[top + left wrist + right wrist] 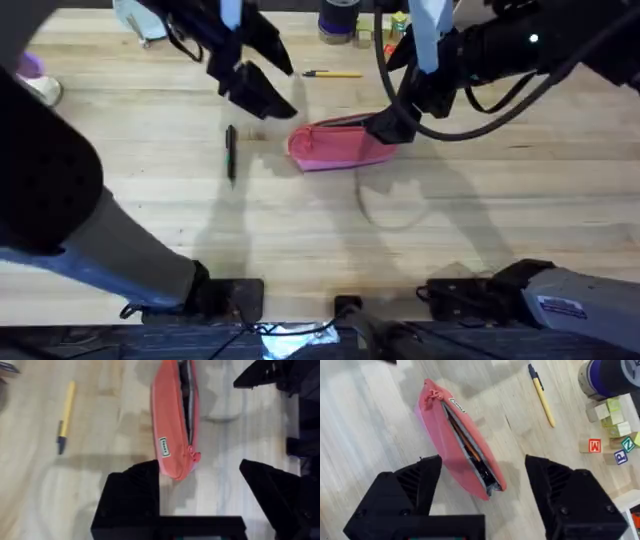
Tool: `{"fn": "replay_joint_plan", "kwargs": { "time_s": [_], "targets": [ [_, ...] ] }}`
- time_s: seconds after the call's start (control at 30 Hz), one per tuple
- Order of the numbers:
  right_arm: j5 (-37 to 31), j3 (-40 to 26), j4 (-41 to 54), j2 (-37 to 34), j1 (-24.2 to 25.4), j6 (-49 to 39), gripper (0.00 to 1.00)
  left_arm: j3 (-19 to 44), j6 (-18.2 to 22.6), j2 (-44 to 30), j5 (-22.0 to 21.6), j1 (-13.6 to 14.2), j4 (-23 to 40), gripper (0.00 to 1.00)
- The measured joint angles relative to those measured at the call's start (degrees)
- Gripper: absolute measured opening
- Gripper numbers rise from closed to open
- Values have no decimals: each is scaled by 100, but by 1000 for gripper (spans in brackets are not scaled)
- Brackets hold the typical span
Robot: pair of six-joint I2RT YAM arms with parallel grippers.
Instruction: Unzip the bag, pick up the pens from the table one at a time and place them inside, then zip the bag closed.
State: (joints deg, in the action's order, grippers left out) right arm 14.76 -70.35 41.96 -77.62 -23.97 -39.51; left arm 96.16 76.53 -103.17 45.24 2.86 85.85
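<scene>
The pink bag lies mid-table with its zip open; its dark inside shows in the left wrist view and the right wrist view. A yellow pen with a black end lies beyond the bag, also seen in the wrist views. The dark pen lies left of the bag. My left gripper hovers open just left of the bag's zip-pull end. My right gripper is open over the bag's right end. Neither holds anything.
A dark cylindrical container and small lettered wooden blocks stand at the far edge behind the bag. My own left arm covers the near left of the wood table. The shadow of my right arm's cable loops just in front of the bag.
</scene>
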Motion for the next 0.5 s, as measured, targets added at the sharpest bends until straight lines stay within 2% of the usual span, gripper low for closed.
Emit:
{"fn": "replay_joint_plan", "kwargs": {
  "time_s": [0.17,0.33,0.43,0.5],
  "targets": [
    [0,0,-129,0,0,-15,994,320,-2,486,-261,-27,74,995],
    [0,-4,-297,0,0,-32,996,423,-64,1292,-522,-23,91,995],
    [0,-7,-340,0,0,-36,995,447,-366,1687,-781,-23,100,995],
    [0,-13,-388,0,0,-39,995,452,-730,1856,-994,-20,116,995]
  ]
}}
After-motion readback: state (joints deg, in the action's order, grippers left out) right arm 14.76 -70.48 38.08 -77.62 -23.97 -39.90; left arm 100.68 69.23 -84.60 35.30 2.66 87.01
